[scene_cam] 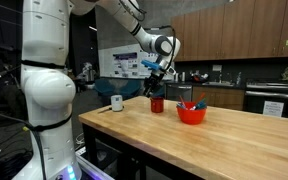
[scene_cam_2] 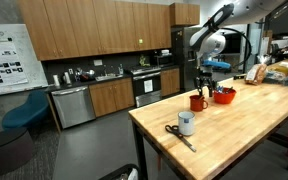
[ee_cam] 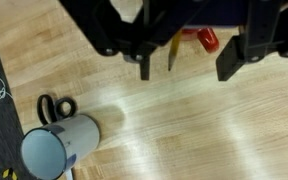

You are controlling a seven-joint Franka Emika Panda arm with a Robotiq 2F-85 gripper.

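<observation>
Count, one each: scissors (scene_cam_2: 177,134) and pale mug (scene_cam_2: 187,123), well apart from the gripper (scene_cam_2: 202,87); red cup (scene_cam_2: 198,102) directly beneath it; orange bowl (scene_cam_2: 224,97) just beside. Jaws stand partly apart, straddling a thin yellow tool (ee_cam: 171,50), gripping nothing. Judgement: centre on the shaft, close gently, move vertically, lest the cup tip.

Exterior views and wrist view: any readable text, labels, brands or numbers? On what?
No text can be read in any view.
Wall poster: print too small to read.
Background poster: blurred, unreadable.
Packages: print blurred, unreadable.
Red cup: no marking shows.
Pale mug: a dark blue mark, unreadable.
</observation>
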